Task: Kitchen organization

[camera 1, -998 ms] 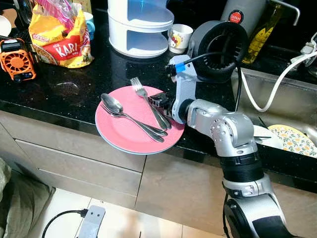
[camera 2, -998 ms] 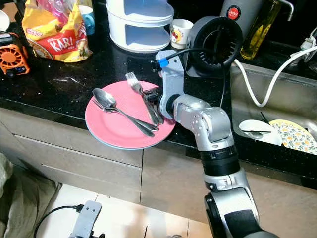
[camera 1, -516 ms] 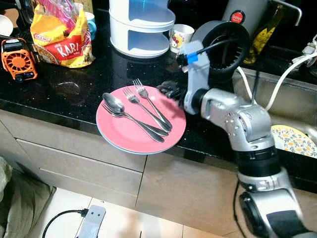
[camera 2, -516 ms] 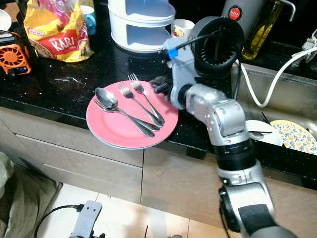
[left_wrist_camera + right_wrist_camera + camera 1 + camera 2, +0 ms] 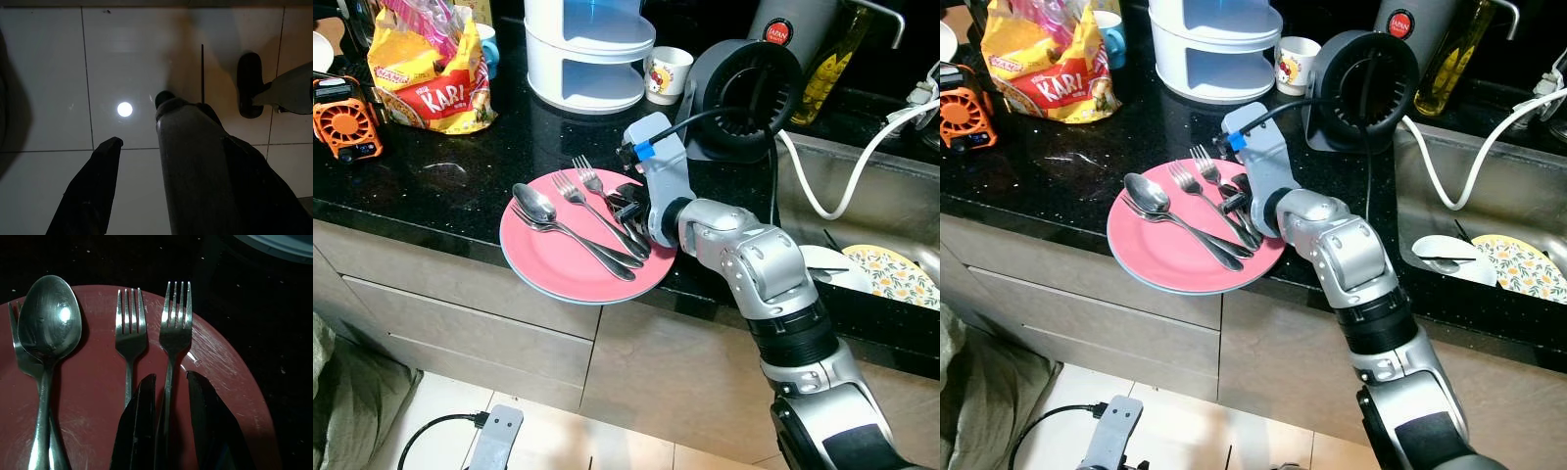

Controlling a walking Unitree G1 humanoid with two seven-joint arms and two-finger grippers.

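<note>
- Snack bag (image 5: 429,69), yellow and red, stands at the far left of the black worktop (image 5: 499,137) beside an orange device (image 5: 347,119); both sit well apart from the plate, so they do not hinder the reach.
- Left hand (image 5: 142,161) hangs idle over the pale tiled floor (image 5: 49,73), its two dark fingers spread with nothing between them.
- Pink plate (image 5: 558,269) lies at the worktop's front edge, its rim projecting slightly past it, probably set there to keep the cutlery within easy reach of the arm.
- Spoon (image 5: 536,206) rests on the plate's left part, bowl up, its handle crossing a fork beneath it.
- Inner fork (image 5: 129,328) lies just beside the spoon, tines pointing towards the back of the worktop.
- Outer fork (image 5: 175,320) lies parallel to it and nearest the arm; its handle runs between the fingers.
- Right hand (image 5: 168,431) is low over the plate, fingers partly open and straddling the outer fork's handle, one on each side; whether they touch it cannot be told. This placement suggests a pinch across the thin handle is being set up.
- Steel sink (image 5: 862,186), at the right, holds a patterned plate (image 5: 891,274).
</note>
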